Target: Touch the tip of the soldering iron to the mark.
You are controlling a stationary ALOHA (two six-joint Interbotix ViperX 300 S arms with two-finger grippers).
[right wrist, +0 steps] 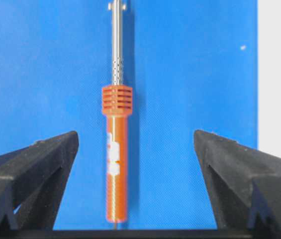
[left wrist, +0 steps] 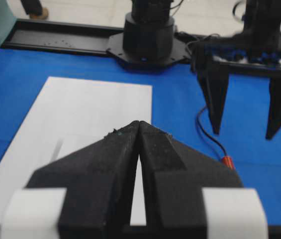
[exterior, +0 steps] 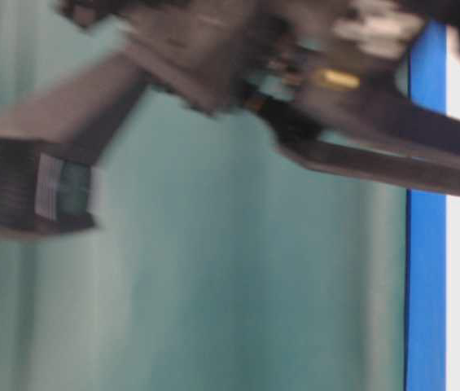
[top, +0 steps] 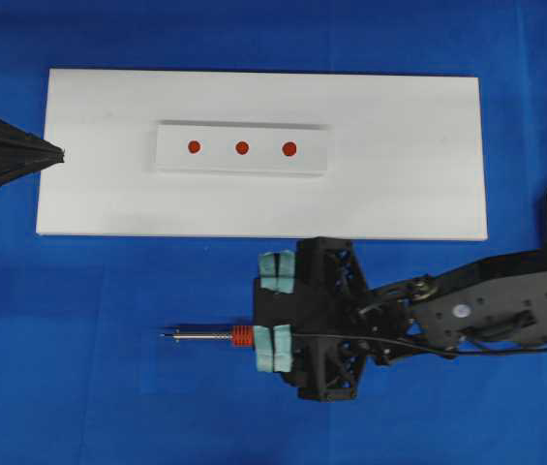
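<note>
Over the blue mat [top: 108, 387], below the white board [top: 409, 194], the right gripper [right wrist: 135, 149] hangs with its jaws spread wide, gripping nothing; between them, on the mat, lies the soldering iron [right wrist: 115, 164], its silver shaft pointing away from the wrist; the mark [top: 289, 148] sits on the white strip [top: 176, 155], well apart from the iron's tip; at the board's left edge, the left gripper [left wrist: 139, 127] rests with jaws together.

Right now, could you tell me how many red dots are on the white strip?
3, in a row along the white strip in the overhead view: left dot, middle dot, and right dot, which looks slightly the largest. Nothing covers the strip there.
</note>
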